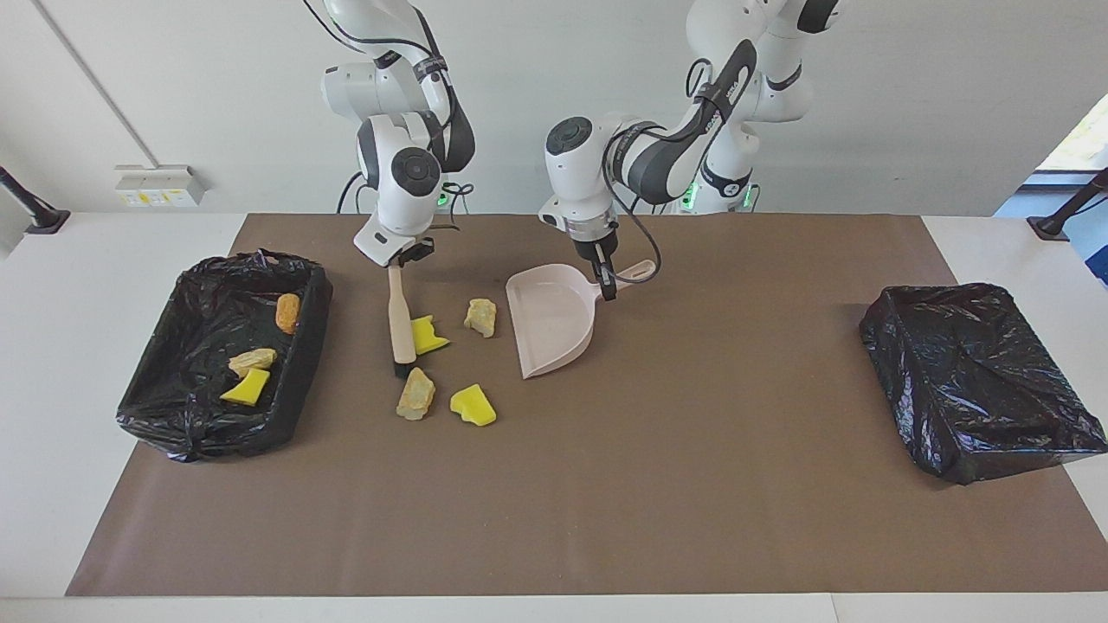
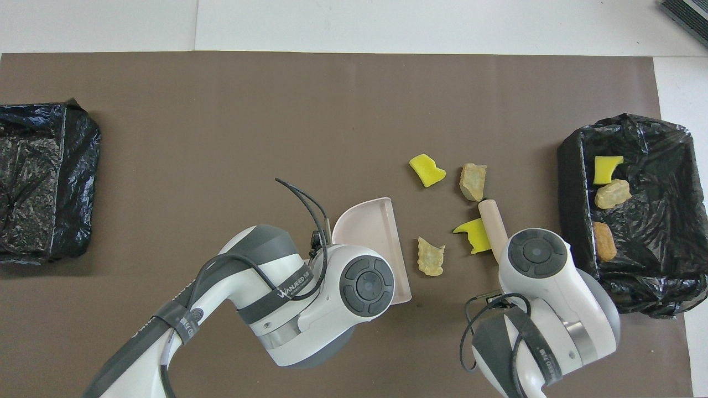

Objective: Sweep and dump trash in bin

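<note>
Two-arm sweeping of trash on a brown mat laid over the counter (image 1: 130, 234). The right pincer (image 1: 395, 262) is shut on the top of the brush (image 1: 400, 324), whose handle slants forward at a low angle with its dark bristles on the mat, touching a pale lump (image 1: 415, 394) and just beside a yellow sponge chunk (image 1: 428, 334). The left pincer (image 1: 603, 281) is shut on the handle of the dustpan (image 1: 550, 318), whose open mouth faces the loose scraps.

Four pieces of trash lie on the mat between brush and dustpan: the sponge chunk by the brush, a second pale lump (image 1: 481, 316) nearest the dustpan's mouth, the lump at the bristles, and another yellow chunk (image 1: 473, 405) beside that lump. Three more pieces, an orange-brown lump (image 1: 287, 312), a pale lump (image 1: 252, 360) and a yellow chunk (image 1: 245, 388), already lie in the bag-lined bin (image 1: 173, 433) at the right arm's end of the counter. A second lined bin (image 1: 978, 381) sits at the left arm's end.

For a clean stroke, the dustpan's front lip should probably lie flat on the mat and close to the scraps. The brush should start on the bin side of the pieces and draw them toward the dustpan in one low pass, bristles kept in contact so that light sponge pieces are pushed rather than flicked aside.
</note>
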